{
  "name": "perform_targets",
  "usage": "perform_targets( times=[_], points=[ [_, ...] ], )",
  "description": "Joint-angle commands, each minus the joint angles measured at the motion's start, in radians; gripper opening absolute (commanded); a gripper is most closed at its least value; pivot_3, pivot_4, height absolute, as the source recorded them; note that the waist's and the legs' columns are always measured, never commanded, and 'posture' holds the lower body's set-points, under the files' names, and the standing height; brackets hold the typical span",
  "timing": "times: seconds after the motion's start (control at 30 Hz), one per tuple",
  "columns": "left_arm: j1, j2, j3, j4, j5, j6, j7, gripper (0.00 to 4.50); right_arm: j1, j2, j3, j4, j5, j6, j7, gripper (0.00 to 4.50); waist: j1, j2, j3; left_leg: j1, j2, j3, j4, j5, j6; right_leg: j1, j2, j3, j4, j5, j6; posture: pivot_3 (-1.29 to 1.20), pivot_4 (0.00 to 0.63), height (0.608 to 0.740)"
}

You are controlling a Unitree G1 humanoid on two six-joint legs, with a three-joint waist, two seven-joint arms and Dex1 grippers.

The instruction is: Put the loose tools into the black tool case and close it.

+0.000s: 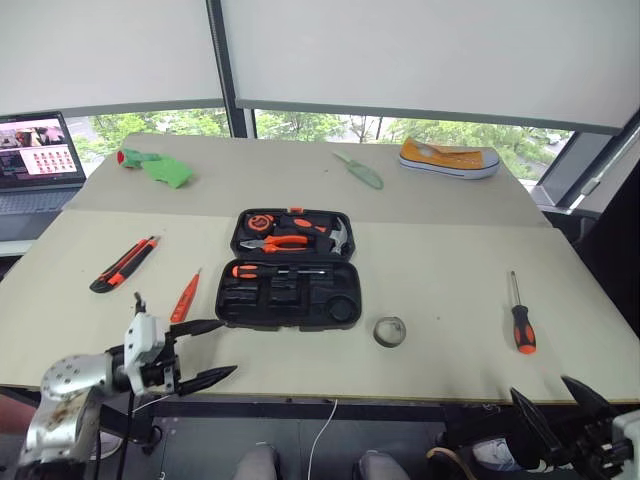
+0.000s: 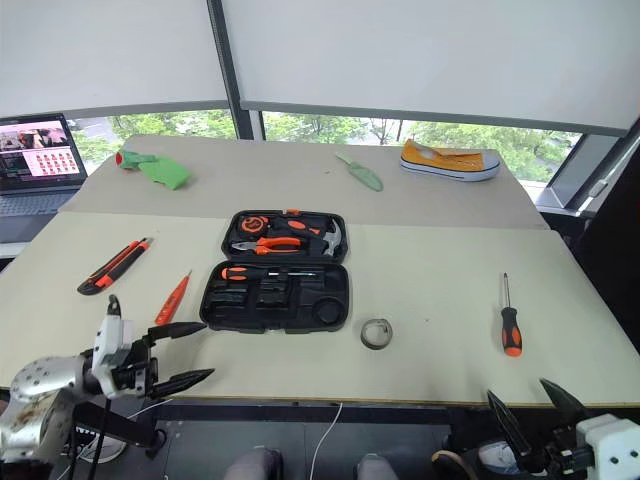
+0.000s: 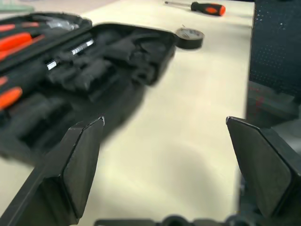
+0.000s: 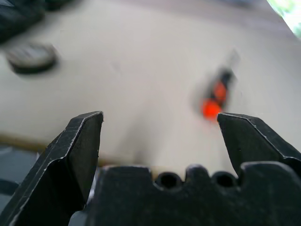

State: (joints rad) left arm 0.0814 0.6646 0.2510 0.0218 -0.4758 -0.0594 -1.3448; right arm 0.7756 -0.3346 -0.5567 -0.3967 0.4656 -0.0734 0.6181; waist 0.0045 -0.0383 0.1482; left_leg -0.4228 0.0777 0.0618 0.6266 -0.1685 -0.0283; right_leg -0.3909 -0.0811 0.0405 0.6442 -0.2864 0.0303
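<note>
The black tool case (image 1: 288,325) lies open at the table's middle, with an orange-and-black screwdriver (image 1: 275,271) set in one of its slots. Left of it lie the utility knife (image 1: 124,263) and the slim orange screwdriver (image 1: 185,297). The grey tape roll (image 1: 390,331) sits just right of the case. Farther right lies another orange-and-black screwdriver (image 1: 520,315). My left gripper (image 1: 228,348) hangs open and empty at the front edge, below the slim screwdriver. My right gripper (image 1: 541,387) is open and empty below the table's front right edge, with the right screwdriver (image 4: 216,96) ahead of it.
Pliers and a hammer (image 1: 300,238) sit in the case's far half. At the back lie a green trowel (image 1: 359,170), a green-and-red object (image 1: 155,165) and a yellow shoe (image 1: 449,159). A laptop (image 1: 38,160) stands far left.
</note>
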Motion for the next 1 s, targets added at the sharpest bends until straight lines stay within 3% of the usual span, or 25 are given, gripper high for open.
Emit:
perform_targets(
  times=[0.03,0.2,0.33,0.47,0.63,0.77,0.87,1.0],
  points=[
    [0.008,-0.019,0.014,-0.097,-0.044,-0.007,0.041,4.45,0.020,-0.026,-0.039,-0.018,0.068,0.061,0.013,4.50,-0.001,0.002,-0.001,0.000,0.002,0.000,-0.001,0.000,0.000,0.000,-0.002,0.000,-0.001,0.000,0.000,0.00,0.150,0.740],
    [-0.006,-0.030,-0.024,-0.170,-0.071,0.029,0.061,4.45,-0.128,-0.157,-0.077,-0.035,0.103,0.213,-0.063,4.50,-0.016,0.006,-0.002,0.001,0.002,0.005,-0.001,0.000,0.000,0.000,-0.009,-0.002,-0.002,0.000,0.000,0.00,0.150,0.740],
    [-0.033,-0.049,-0.053,-0.223,-0.089,0.066,0.104,4.45,-0.345,-0.354,-0.044,-0.004,0.167,0.528,-0.139,4.50,-0.020,0.006,-0.003,0.002,-0.006,0.013,0.000,0.002,0.003,0.002,-0.009,-0.002,-0.001,0.002,0.003,0.00,0.150,0.740],
    [-0.020,-0.052,-0.081,-0.257,-0.089,0.083,0.117,4.45,-0.511,-0.466,0.024,0.080,0.173,0.743,-0.168,4.50,-0.014,0.005,-0.003,-0.001,-0.009,0.012,-0.002,0.007,0.012,0.002,-0.008,-0.001,0.000,0.006,0.001,0.00,0.150,0.740],
    [-0.014,-0.052,-0.094,-0.271,-0.081,0.083,0.132,4.45,-0.706,-0.530,0.136,0.229,0.136,0.956,-0.208,4.50,-0.006,0.005,-0.003,-0.005,-0.010,0.011,-0.001,0.002,0.018,0.001,-0.008,-0.001,-0.002,0.005,0.010,0.00,0.150,0.740],
    [-0.012,-0.048,-0.092,-0.275,-0.081,0.077,0.142,4.45,-0.785,-0.542,0.206,0.321,0.044,0.938,-0.220,4.50,-0.004,0.005,-0.003,-0.008,-0.011,0.011,0.000,0.001,0.020,0.000,-0.008,-0.001,-0.003,0.005,0.012,0.00,0.150,0.740],
    [-0.009,-0.044,-0.086,-0.279,-0.083,0.074,0.146,4.50,-0.808,-0.529,0.219,0.350,0.025,0.950,-0.213,3.78,-0.004,0.005,-0.003,-0.008,-0.011,0.011,0.001,0.001,0.020,0.000,-0.008,-0.001,-0.003,0.005,0.012,0.00,0.150,0.740],
    [-0.004,-0.049,-0.077,-0.280,-0.082,0.067,0.163,4.50,-0.816,-0.501,0.211,0.373,0.012,0.918,-0.198,2.42,-0.004,0.005,-0.003,-0.007,-0.011,0.011,0.003,0.001,0.020,0.001,-0.008,-0.001,-0.003,0.005,0.013,0.00,0.150,0.740]
  ],
)
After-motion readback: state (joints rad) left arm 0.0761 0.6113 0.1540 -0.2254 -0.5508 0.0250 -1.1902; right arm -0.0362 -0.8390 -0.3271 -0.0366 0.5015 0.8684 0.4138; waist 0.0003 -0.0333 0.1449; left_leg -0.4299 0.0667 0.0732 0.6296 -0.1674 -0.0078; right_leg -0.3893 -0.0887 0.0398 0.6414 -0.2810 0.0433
